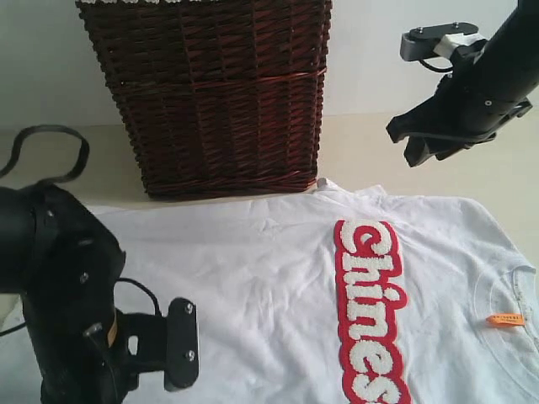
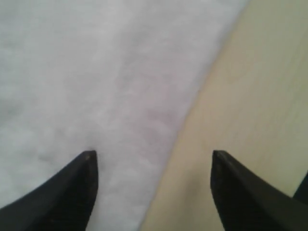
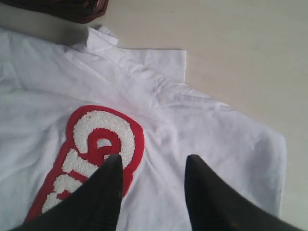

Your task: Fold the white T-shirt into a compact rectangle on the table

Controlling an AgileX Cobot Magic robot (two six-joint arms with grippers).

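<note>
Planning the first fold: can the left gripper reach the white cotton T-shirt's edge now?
Probably yes: the left gripper hangs with open jaws directly over the edge of the white cotton T-shirt on the pale cream table, with nothing between.

You'll find upper centre blocked by the dark wicker basket [image 1: 215,93] (just beside the edge of the white T-shirt [image 1: 253,278]); bare table [image 1: 354,156] lies open to its right.

the t-shirt [image 1: 269,286] lies on the table [image 1: 362,143], basket [image 1: 219,93] behind it.
</note>
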